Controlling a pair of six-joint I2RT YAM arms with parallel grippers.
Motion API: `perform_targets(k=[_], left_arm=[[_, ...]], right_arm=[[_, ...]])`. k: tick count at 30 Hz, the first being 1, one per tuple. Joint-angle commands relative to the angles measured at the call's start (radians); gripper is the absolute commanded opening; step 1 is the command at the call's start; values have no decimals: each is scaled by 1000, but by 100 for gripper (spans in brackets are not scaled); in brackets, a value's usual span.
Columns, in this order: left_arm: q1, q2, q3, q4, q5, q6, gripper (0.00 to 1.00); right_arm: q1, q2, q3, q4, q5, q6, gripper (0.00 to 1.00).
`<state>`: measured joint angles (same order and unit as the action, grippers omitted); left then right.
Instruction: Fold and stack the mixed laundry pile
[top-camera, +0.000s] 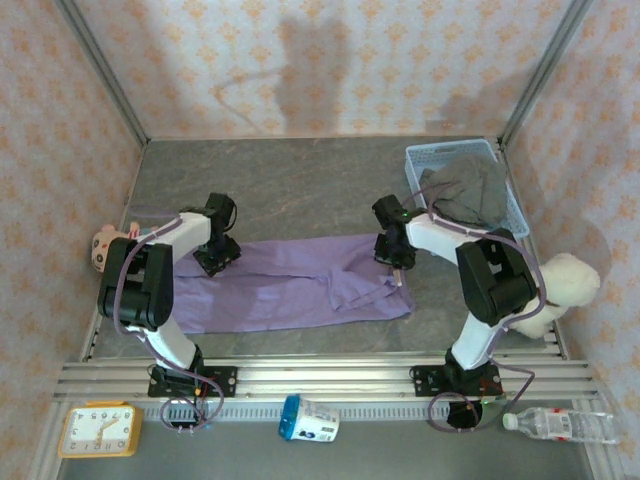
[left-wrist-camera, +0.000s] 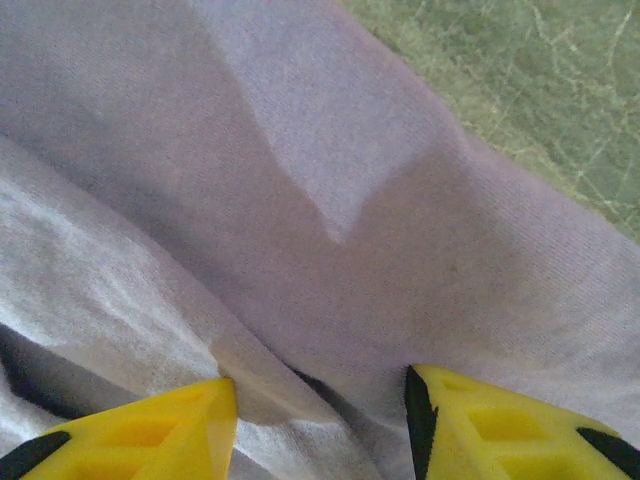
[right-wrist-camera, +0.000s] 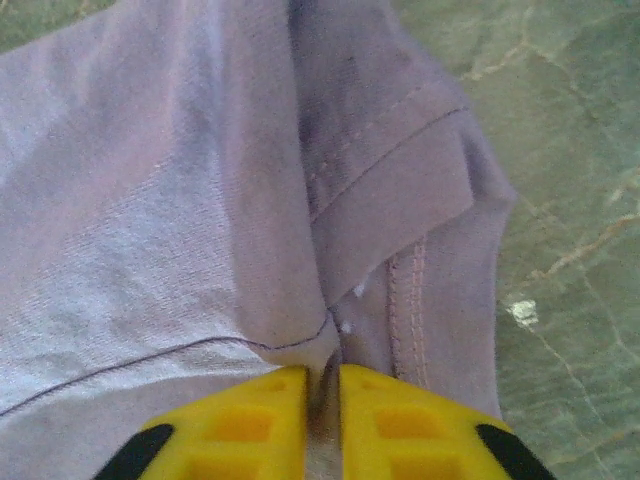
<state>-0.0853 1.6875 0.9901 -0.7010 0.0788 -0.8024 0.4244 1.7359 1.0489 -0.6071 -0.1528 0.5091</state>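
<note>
Lilac shirt (top-camera: 290, 285) spread flat at mid-table, long axis running left to right between the arms. Right gripper (top-camera: 397, 262) closing on a seamed fold at the shirt's right end. Left gripper (top-camera: 216, 258) parted over the far-left edge, fabric beneath it, nothing clamped. Grey-brown trousers (top-camera: 465, 190) heaped in the blue basket (top-camera: 450, 148), nearer the right arm. Probable next fold: end over end along that axis.
</note>
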Motion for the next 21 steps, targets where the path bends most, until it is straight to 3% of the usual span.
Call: perform_targets(k=[1,7,13,18,21], left_arm=[[-1,24,-12,6,-10,10,48],[0,40,1,3,-6,1,48],[-2,47,39,-16,-4,5,48],[-7,40,33,-13,-7,-5,48],[-9,46,24,-5,-5,-15,48]], right_arm=[[-14,-79,-9,-47,95,13,13],[-109,-69,-30,-32,74,0,12],[-113,-36,-5,3,-8,10,6],[-91,-151,-71,24,-115,12,29],[-66,-184,-92,-39,-164,-16,37]])
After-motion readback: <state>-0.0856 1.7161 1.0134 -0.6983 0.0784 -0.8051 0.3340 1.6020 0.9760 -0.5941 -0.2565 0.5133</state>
